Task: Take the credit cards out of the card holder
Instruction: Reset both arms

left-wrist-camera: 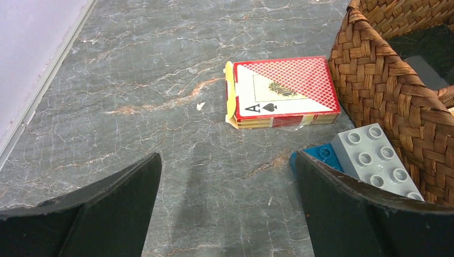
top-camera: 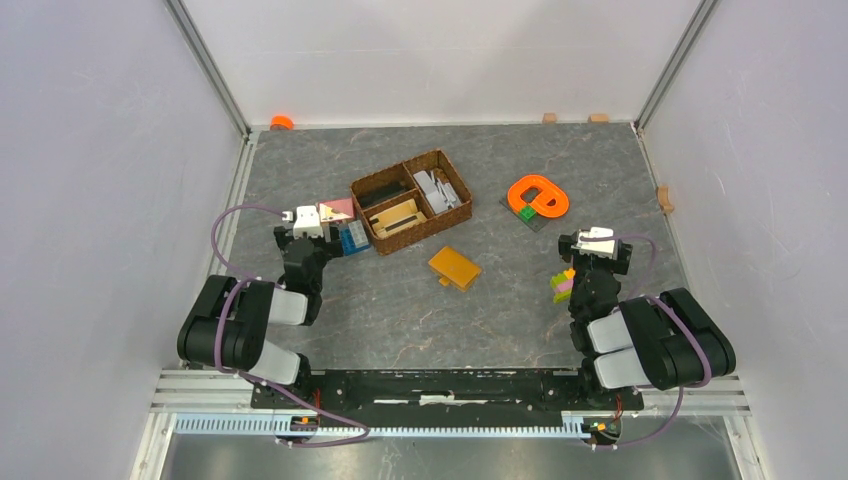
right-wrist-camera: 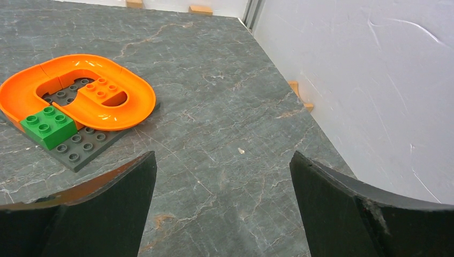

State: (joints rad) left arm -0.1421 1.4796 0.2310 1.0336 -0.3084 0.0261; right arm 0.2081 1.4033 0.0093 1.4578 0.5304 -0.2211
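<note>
A lab test cell: plain white walls (top-camera: 100,150) on aluminium framing (top-camera: 210,70) enclose a grey stone-look tabletop (top-camera: 400,310).

The table (top-camera: 330,330) before me is a dark grey slab with stone-like veins. Near its middle lies the card holder (top-camera: 455,267), shut and flat, apart from everything else. Beyond it, toward my left, stands a brown wicker basket (top-camera: 410,200). Near the basket's left wall lies a red playing-card box (left-wrist-camera: 284,92), ace of spades upward. A grey brick (left-wrist-camera: 372,160) and a blue brick (left-wrist-camera: 316,155) sit together just beside the wicker. On my right, a dark grey baseplate (right-wrist-camera: 80,150) carries an orange ring track (right-wrist-camera: 136,99) and a green brick (right-wrist-camera: 49,126). A small stack of coloured bricks (top-camera: 563,285) stands nearer me. Wooden blocks (top-camera: 549,117) lie along the far and right edges.
</note>
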